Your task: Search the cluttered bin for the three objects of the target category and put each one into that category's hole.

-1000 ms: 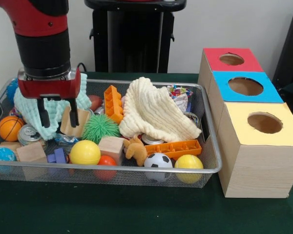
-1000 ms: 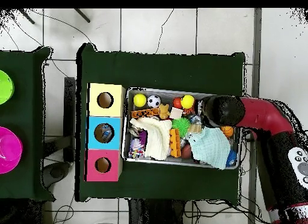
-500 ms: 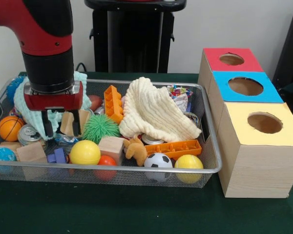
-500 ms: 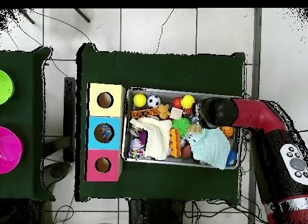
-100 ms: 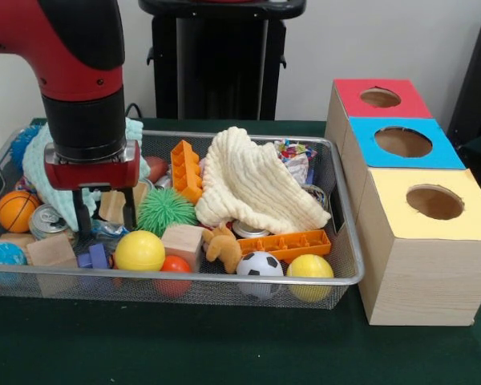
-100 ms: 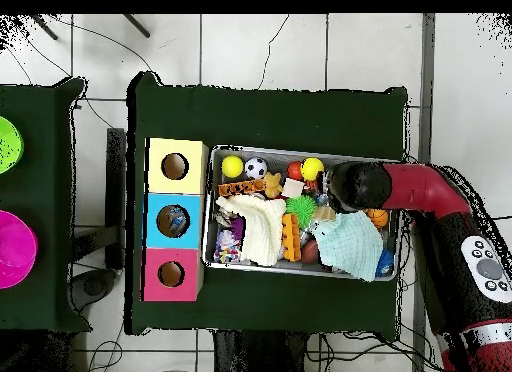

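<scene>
a: what you're looking at is the sawyer arm [image 5: 72,40], glossy red shell on the upper link, rounded like a fat tube.

b: and below the red?

a: you'll see a black cylindrical wrist section [image 5: 84,124], then a red boxy block with a thin silver plate along its top edge. under that sits the gripper [image 5: 105,218], two slim black fingers [image 5: 82,215] hanging from it.

b: anything from above?

a: from the overhead view you get the red arm [image 6: 430,188] ending in a black round cap, and farther back a pale grey panel with dark round buttons [image 6: 488,270], plus a white band near the base.
</scene>
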Available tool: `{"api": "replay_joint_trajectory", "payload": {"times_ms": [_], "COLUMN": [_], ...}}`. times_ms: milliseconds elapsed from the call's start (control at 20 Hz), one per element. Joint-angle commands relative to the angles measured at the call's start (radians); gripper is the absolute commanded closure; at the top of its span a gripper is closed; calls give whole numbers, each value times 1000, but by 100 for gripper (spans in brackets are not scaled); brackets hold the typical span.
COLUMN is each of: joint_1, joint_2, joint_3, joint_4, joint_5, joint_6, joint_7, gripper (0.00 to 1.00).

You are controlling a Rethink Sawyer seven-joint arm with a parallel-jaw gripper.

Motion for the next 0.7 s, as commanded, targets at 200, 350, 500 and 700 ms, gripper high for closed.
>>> {"api": "replay_joint_trajectory", "payload": {"times_ms": [200, 350, 500, 700], "joint_1": [-1, 2, 9, 10], "joint_2": [58, 64, 69, 61], "joint_3": [55, 56, 55, 48], "joint_4": [-45, -50, -60, -51], "joint_5": [-97, -104, -110, -104], "joint_6": [15, 23, 45, 74], "joint_7": [-327, -326, -333, -330], "gripper": [0, 0, 0, 0]}}
